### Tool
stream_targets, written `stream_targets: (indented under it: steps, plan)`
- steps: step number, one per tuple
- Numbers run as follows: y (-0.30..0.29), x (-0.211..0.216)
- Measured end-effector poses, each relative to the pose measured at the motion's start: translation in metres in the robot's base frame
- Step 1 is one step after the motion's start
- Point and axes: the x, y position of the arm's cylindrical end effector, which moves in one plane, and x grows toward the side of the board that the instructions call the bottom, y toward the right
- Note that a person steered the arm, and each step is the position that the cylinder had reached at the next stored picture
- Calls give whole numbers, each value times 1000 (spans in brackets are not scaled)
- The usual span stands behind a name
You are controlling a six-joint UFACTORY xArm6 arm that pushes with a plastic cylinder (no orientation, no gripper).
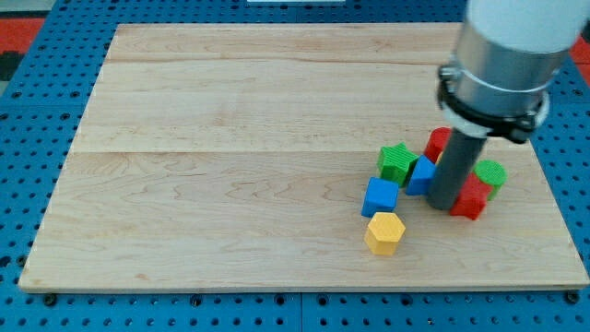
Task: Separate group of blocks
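My tip (442,205) sits inside the cluster at the bench's (230,184) right; a bare rod, gripping nothing; blue block (422,175) touching on its left, red block (470,196) on its right; green (397,162) and yellow (384,232) lie further left; pushing sideways should part them.

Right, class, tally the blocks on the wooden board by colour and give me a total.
Blue: 2, a cube and a block beside the rod
Green: 2, one left of the rod, one right
Red: 2, one behind the rod, one at its right
Yellow: 2, a hexagonal block and one mostly hidden behind the rod
Total: 8
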Motion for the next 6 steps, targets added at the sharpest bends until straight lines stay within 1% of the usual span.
stream_targets:
  steps: [1,2,3,4,5,6]
  plan:
    - [32,0]
    - [28,7]
    - [53,52]
    - [135,25]
    - [119,-17]
    - [60,-39]
